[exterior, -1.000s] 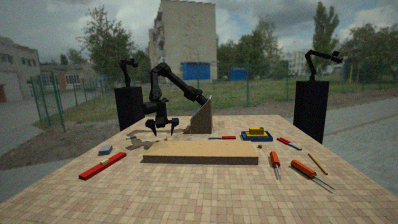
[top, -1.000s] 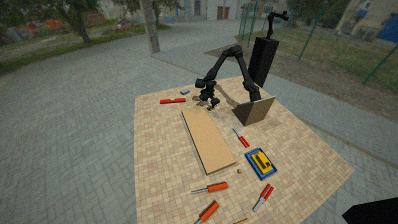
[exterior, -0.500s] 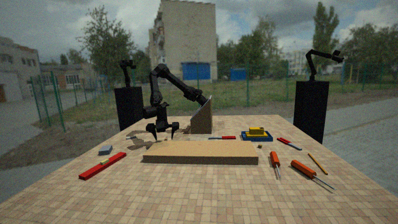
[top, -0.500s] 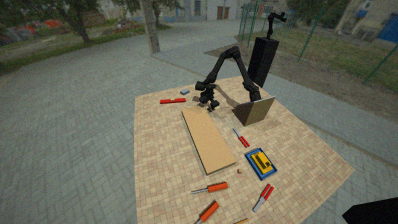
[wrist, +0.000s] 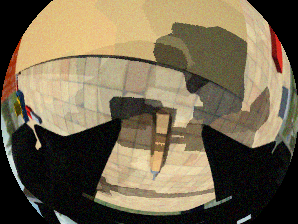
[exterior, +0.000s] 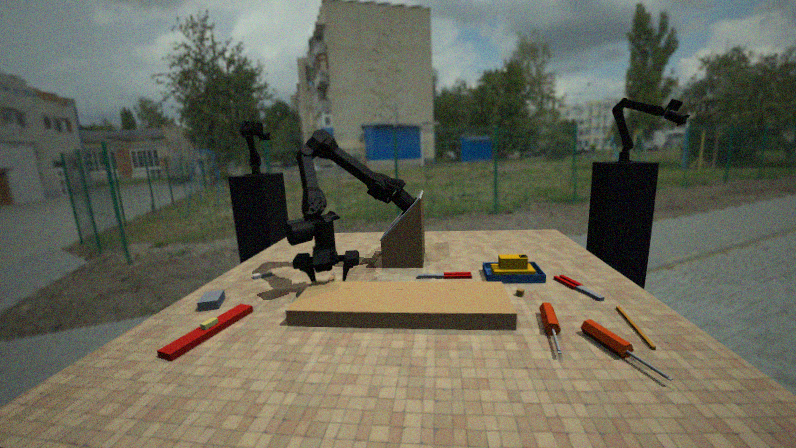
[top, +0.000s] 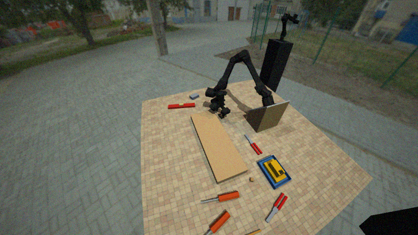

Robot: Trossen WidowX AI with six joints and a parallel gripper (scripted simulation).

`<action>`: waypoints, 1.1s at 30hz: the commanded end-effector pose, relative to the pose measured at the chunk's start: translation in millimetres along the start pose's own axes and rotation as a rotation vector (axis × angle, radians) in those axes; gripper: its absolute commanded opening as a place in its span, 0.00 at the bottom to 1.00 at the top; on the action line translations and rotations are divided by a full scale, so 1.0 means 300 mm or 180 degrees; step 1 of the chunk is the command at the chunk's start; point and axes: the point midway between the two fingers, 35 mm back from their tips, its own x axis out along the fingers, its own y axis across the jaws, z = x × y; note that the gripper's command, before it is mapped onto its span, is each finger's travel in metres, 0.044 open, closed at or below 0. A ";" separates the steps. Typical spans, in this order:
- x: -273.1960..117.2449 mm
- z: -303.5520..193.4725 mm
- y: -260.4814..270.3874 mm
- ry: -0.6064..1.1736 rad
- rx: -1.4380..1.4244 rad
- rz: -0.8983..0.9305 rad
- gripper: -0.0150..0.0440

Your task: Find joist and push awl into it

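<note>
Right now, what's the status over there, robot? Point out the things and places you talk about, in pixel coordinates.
Pincer [exterior: 328,273] [wrist: 162,127] open over the awl [wrist: 161,142], not gripping. Stud finder [top: 275,169] [exterior: 512,261] in the blue tray [top: 259,163] [exterior: 515,279]. Nothing seen between pincer and awl.

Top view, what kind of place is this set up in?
Looks like an outdoor paved yard, perhaps between apartment or school buildings. Block paving surrounds the table, a green wire fence borders grass, and the exterior view shows a tall building under a cloudy sky.
</note>
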 end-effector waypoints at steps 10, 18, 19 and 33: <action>0.004 0.001 0.004 -0.0009 -0.0019 0.0013 0.42; 0.001 0.001 0.004 -0.0009 -0.0018 0.0014 0.26; -0.006 0.003 0.004 -0.0010 -0.0018 0.0016 0.25; -0.285 0.002 0.001 -0.0017 -0.0009 0.0051 0.25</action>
